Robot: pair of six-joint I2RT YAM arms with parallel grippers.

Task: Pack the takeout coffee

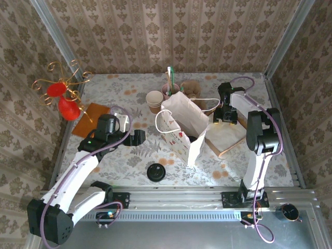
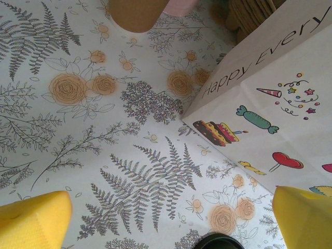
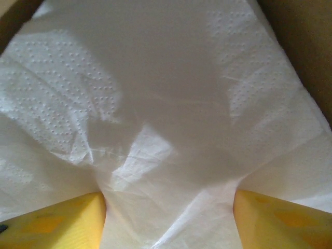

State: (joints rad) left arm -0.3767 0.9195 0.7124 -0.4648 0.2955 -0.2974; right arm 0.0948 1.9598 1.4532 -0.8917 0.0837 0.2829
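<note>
A white paper bag (image 1: 179, 124) with party prints stands open at the table's middle; its printed side (image 2: 270, 104) is close in the left wrist view. Inside its mouth a dark round shape (image 1: 193, 138) looks like the black lid of the takeout coffee; the rest of the cup is hidden. My left gripper (image 1: 137, 137) (image 2: 171, 218) hangs open above the tablecloth, left of the bag, holding nothing. My right gripper (image 1: 226, 116) (image 3: 168, 207) presses down on a white napkin (image 3: 166, 93), jaws partly apart, with the paper bunching between the fingers.
A lone black lid disc (image 1: 155, 171) (image 2: 218, 241) lies near the front edge. Stacked lidless beige cups (image 1: 154, 101), a pink cup with straws (image 1: 170, 88) and a brown bundle (image 1: 192, 89) stand behind the bag. The napkin stack (image 1: 228, 134) rests in an open brown box. A red ornament (image 1: 65, 101) stands far left.
</note>
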